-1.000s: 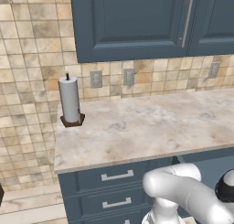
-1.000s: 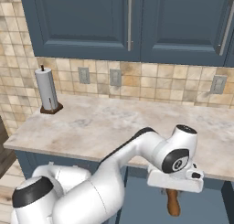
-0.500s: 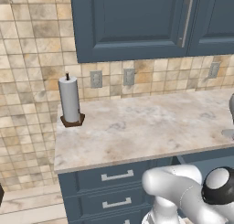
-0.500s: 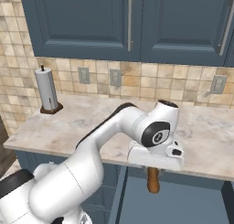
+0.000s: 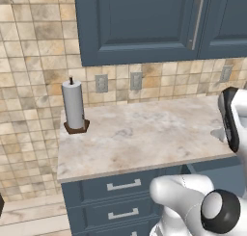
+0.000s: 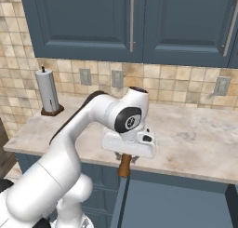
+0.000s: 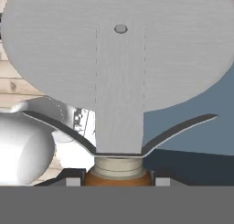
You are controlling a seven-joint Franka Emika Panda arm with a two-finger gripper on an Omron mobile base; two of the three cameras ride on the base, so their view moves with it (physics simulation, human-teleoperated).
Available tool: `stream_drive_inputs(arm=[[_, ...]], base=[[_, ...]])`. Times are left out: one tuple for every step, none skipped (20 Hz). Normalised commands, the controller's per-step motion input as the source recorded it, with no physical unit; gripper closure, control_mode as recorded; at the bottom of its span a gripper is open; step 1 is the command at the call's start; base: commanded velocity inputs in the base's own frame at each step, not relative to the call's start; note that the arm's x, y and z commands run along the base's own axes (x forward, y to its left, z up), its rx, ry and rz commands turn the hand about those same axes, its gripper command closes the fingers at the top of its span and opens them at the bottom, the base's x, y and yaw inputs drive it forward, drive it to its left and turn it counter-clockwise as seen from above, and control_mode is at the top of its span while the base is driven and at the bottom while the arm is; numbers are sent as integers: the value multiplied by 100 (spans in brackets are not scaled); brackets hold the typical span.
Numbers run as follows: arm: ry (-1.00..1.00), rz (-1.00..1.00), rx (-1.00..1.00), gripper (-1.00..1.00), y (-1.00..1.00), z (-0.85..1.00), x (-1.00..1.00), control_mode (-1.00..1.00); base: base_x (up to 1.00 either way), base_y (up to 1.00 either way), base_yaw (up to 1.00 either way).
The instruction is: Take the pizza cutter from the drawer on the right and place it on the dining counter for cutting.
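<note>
My gripper (image 6: 124, 158) is shut on the pizza cutter (image 6: 123, 167), whose brown handle hangs below the white hand, just in front of the worktop's front edge. In the hand view the cutter's round grey blade (image 7: 119, 49) fills the upper part. Its brown handle (image 7: 118, 177) sits between my gripper's (image 7: 118, 181) two dark fingertips. The navy drawer (image 6: 176, 201) lies under the worktop below the hand and seems pulled out. The dining counter is out of view.
A marbled worktop (image 5: 144, 134) backed by tan tiles runs across. A paper towel roll (image 5: 75, 107) stands at its left end. Navy wall cabinets (image 6: 130, 22) hang above. Closed drawers with silver bar handles (image 5: 123, 185) sit under the worktop's left part.
The arm has swung up and to the left in the right base view, carrying the pizza cutter from below the worktop's right part to its front edge. The grip has held.
</note>
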Motion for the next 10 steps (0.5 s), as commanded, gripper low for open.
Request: stream_drive_inputs(arm=[[0,-7,0,100,100,4,19,-100],[0,-8,0,100,100,0,16,-100],[0,-8,0,100,100,0,12,-100],[0,-8,0,100,100,0,13,-100],[0,-9,0,100,100,6,14,-100],[0,-9,0,100,100,14,13,-100],[0,-10,0,100,100,11,10,-100],[0,-9,0,100,94,14,6,-100],[0,-8,0,100,95,11,9,-100],[0,-8,0,100,98,9,14,-100]], base=[[0,0,0],[0,0,0],[0,0,0],[0,0,0],[0,0,0],[0,0,0],[0,0,0],[0,0,0],[0,0,0],[0,0,0]])
